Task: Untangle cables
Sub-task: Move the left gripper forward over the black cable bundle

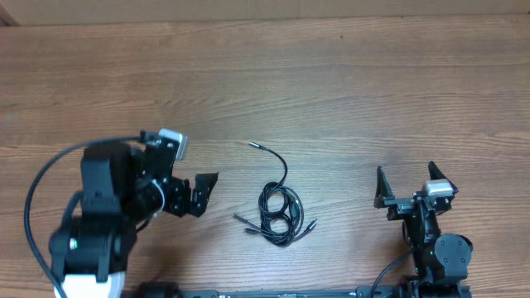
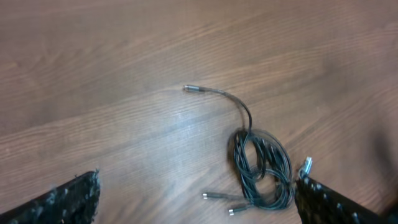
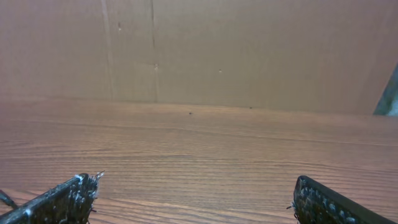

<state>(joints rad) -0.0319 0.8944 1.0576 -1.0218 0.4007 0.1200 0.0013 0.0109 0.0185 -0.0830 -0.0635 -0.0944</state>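
Thin black cables [image 1: 280, 213] with small metal-tipped plugs, bundled in a loose tangled coil on the brown wood-grain bench [image 1: 348, 83], between both arms. One plug end trailing out toward the far edge. Near the coil, left claw [image 1: 201, 192] released, fingers spread wide, grasping nothing. Well apart on the other side, right claw [image 1: 406, 186] likewise released and empty.

- I found the cables [image 1: 279, 213] lying on the table [image 1: 331, 83], bunched in 1 coil near its front edge.
- The left gripper [image 1: 201, 194] sat near the coil's left side, apart from it.
- The right gripper [image 1: 406, 180] sat well off to its right.
- 1 loose end ran out behind the coil, toward the far side.
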